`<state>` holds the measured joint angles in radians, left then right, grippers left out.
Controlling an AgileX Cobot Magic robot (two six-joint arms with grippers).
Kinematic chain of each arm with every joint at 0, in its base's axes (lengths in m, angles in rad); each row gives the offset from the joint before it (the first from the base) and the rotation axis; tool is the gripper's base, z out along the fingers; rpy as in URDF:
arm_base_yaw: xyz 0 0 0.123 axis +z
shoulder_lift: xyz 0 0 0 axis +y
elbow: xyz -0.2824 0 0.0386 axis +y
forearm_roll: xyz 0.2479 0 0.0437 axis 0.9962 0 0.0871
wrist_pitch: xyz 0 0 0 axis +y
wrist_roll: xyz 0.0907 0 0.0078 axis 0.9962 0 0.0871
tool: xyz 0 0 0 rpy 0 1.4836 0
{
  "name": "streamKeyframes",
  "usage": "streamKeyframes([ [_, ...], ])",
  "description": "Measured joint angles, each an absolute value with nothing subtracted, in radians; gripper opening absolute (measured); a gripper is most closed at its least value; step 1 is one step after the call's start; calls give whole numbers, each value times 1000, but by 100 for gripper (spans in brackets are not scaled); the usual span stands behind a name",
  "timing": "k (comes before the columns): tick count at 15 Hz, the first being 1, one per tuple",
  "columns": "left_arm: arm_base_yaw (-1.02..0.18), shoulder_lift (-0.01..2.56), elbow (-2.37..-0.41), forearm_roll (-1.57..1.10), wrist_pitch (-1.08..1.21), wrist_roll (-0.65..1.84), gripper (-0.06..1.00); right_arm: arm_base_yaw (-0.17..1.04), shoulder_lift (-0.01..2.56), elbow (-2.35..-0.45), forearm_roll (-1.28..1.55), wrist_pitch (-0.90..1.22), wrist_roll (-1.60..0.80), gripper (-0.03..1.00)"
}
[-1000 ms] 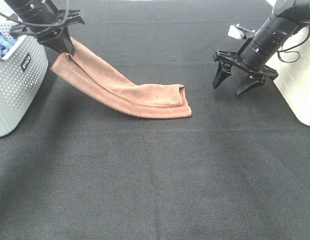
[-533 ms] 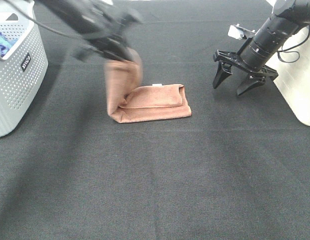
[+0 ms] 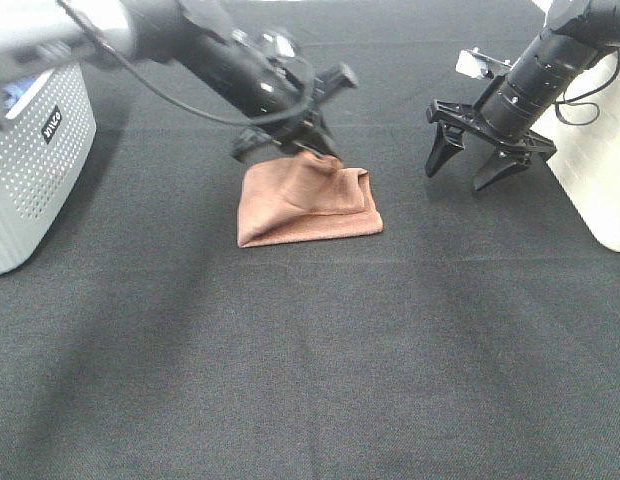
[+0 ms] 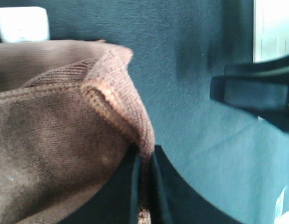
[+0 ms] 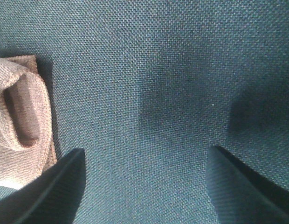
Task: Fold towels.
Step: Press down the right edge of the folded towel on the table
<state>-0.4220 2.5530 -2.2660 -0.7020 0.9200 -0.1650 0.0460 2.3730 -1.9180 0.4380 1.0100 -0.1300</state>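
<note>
The reddish-brown towel lies folded into a small rectangle near the middle of the dark table. My left gripper is shut on the towel's folded-over end and holds it just above the far right part of the stack. In the left wrist view the towel's hem is pinched between the fingers. My right gripper is open and empty, hovering to the right of the towel. The right wrist view shows the towel's folded edge at the left.
A grey perforated basket with a blue cloth in it stands at the left edge. A white container stands at the right edge. The black table cloth stretches to the front.
My left gripper has carried the towel's left end up and over to the right, onto the rest of the towel. The long strip is now a short folded stack. The right arm has not moved.
</note>
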Motion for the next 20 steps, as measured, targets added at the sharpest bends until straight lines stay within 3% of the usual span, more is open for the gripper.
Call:
streamKeyframes([
  [3, -431, 2571, -2270, -703, 869, -180, 9, 46, 2373, -1918, 438, 1010, -130, 69],
  [6, -439, 2572, -2270, -789, 828, -167, 47, 46, 2373, -1918, 439, 1010, -130, 69],
  [8, -441, 2574, -2270, -859, 813, -107, 56, 46, 2373, -1918, 445, 1010, -131, 69],
  [11, -415, 2569, -2272, -896, 818, -6, 58, 46, 2373, -1918, 527, 1035, -176, 69],
  [15, -295, 2532, -2275, -887, 833, 38, 58, 53, 2371, -1918, 782, 1109, -328, 69],
  [20, -216, 2528, -2277, -886, 894, 41, 58, 212, 2371, -1918, 947, 987, -500, 69],
])
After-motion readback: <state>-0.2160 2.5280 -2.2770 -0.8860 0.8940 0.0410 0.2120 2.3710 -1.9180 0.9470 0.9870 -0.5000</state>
